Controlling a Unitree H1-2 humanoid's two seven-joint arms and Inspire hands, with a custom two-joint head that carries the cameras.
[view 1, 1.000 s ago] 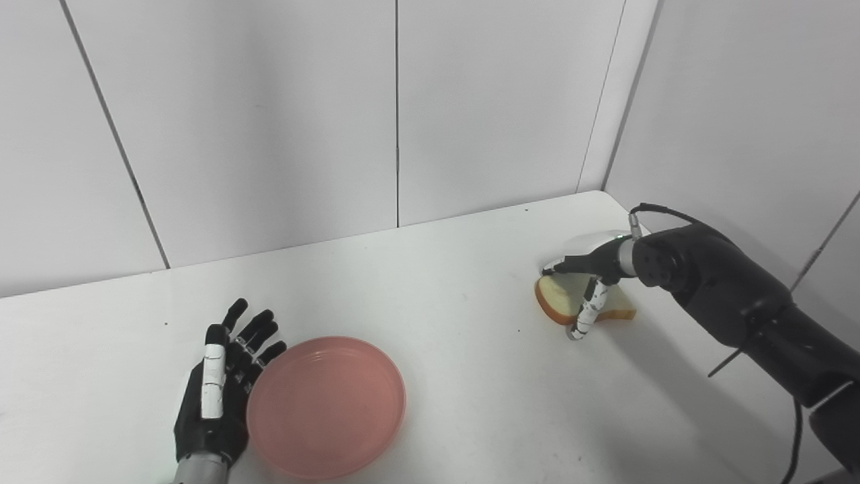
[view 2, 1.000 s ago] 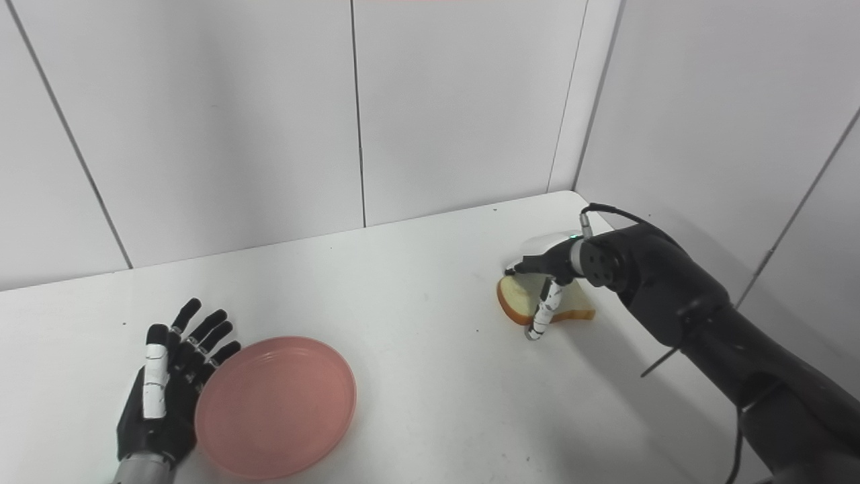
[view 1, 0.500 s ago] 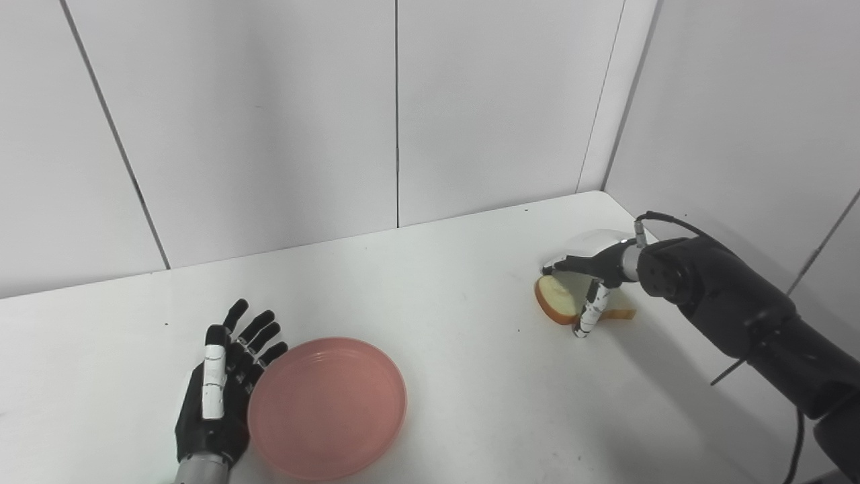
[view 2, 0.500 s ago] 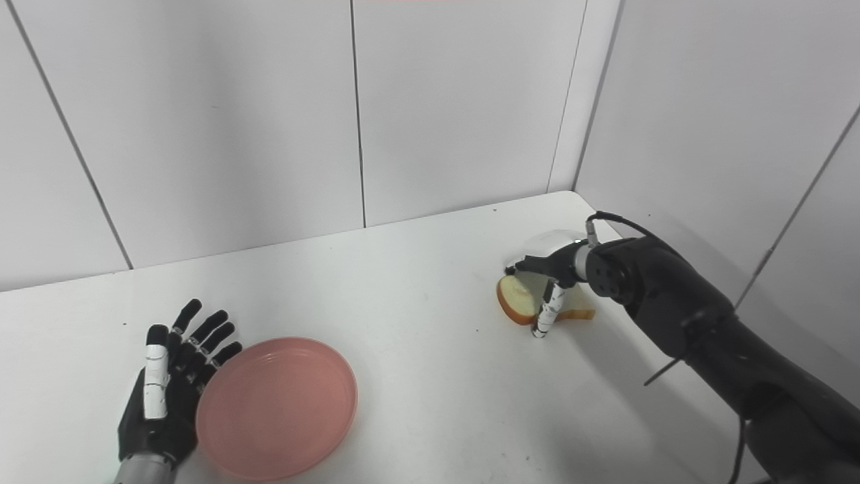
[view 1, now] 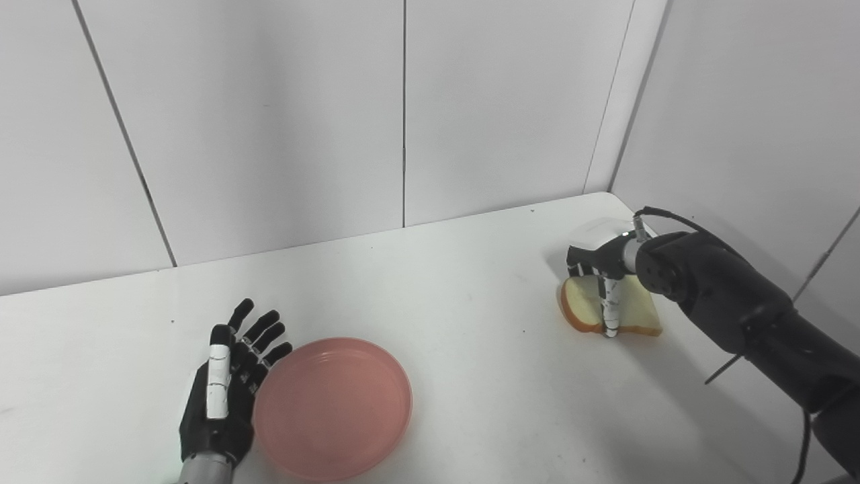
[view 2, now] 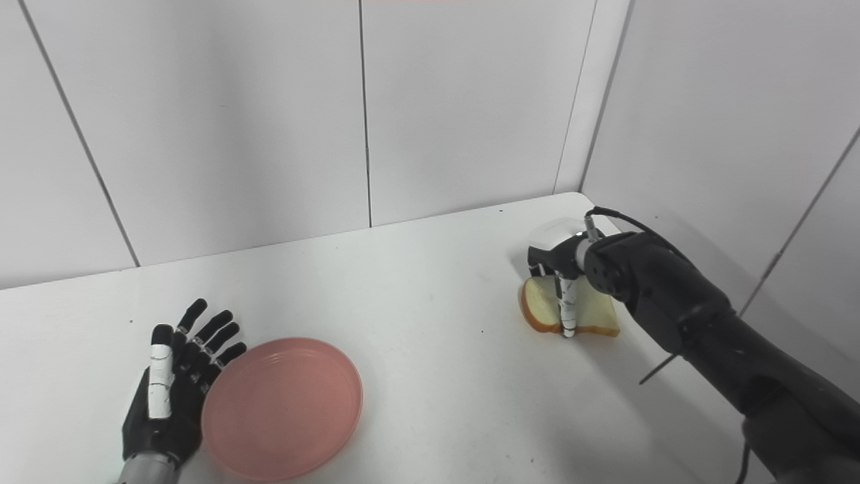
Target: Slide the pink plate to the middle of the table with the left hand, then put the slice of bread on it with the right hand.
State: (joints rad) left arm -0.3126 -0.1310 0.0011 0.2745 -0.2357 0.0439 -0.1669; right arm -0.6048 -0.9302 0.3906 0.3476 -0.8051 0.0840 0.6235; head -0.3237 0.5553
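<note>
The pink plate lies empty on the white table at the front left. My left hand rests open and flat against the plate's left rim, fingers pointing away from me. At the far right lies the slice of bread, pale with a brown crust. My right hand is closed over it: the fingers curl down behind its far edge, and the thumb crosses its top to the near edge. The bread sits low on the table, its left end slightly raised.
White wall panels close off the table's back, and another wall stands close on the right, just beyond the bread. My right forearm with its cable reaches in along the table's right edge.
The camera has shifted slightly. My right hand's fingers have curled further down over the bread, and the slice has moved a little to the right and nearer. Left hand and plate have stayed put.
</note>
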